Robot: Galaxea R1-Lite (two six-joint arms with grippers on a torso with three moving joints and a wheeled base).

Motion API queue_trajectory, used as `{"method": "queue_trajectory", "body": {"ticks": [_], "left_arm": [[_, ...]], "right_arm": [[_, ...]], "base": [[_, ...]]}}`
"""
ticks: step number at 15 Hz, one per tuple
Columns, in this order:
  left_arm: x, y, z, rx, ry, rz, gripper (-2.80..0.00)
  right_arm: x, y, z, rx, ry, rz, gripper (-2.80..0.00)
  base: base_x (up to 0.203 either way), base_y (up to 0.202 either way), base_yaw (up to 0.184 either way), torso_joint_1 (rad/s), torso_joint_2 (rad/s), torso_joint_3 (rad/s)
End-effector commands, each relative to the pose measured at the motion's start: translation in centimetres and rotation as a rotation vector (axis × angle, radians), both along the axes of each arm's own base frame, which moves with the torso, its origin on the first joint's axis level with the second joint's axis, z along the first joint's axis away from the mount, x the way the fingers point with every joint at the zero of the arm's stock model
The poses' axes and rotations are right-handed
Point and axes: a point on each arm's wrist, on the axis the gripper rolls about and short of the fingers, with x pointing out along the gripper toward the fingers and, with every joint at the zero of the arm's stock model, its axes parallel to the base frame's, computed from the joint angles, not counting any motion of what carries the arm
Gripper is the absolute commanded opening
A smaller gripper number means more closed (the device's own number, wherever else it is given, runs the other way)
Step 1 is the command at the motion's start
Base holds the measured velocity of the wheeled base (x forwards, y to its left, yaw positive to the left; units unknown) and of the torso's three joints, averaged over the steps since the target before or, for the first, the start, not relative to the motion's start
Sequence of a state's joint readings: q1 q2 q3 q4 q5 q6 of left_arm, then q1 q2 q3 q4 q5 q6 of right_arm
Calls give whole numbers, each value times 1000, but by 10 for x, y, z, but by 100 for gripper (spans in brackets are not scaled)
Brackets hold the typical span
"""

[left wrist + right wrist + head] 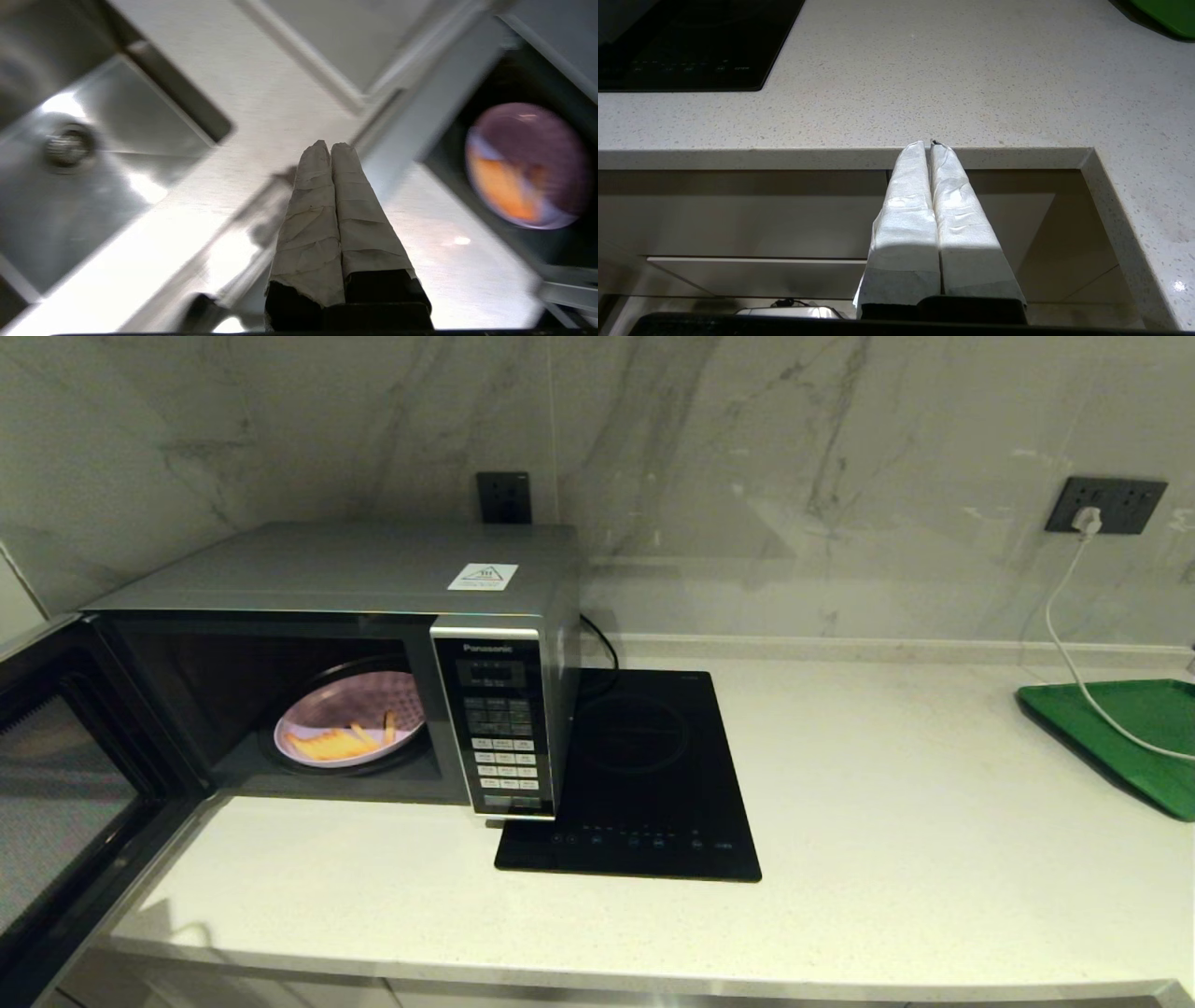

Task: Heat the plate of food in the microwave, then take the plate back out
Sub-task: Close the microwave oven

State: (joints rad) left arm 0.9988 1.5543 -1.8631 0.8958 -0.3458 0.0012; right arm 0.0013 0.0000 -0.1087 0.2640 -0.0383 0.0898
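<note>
Plate (350, 731) w/ fries sits in open microwave (373, 616), prob light, stiff, slick; grab rim at 6 o'clock. Left hand (331, 145) & right hand (927, 144) both clenched, empty.

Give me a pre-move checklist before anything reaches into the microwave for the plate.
1. Microwave door swung open: ok.
2. Plate of food sits inside on the turntable: ok.
3. Left gripper open for a grasp: not ok, shut.
4. Right gripper clear of the work, above counter height: ok, shut.
5. Heating finished: cannot tell.
</note>
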Motion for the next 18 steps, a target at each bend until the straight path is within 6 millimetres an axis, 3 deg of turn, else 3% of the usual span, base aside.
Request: {"method": "queue_trajectory", "body": {"ticks": [1,7,18], "left_arm": [[9,29,-13,-36,76,13,-280],[7,18,-27,-180,178,-26,-280],[15,33,-46,-247,237,-33,-280]], "right_arm": [[0,0,0,1,3,0,-280],[0,0,0,1,1,0,-280],[0,0,0,1,2,0,-280]], "base": [[0,0,0,0,0,0],[0,0,0,0,0,0],[0,0,0,0,0,0]]}}
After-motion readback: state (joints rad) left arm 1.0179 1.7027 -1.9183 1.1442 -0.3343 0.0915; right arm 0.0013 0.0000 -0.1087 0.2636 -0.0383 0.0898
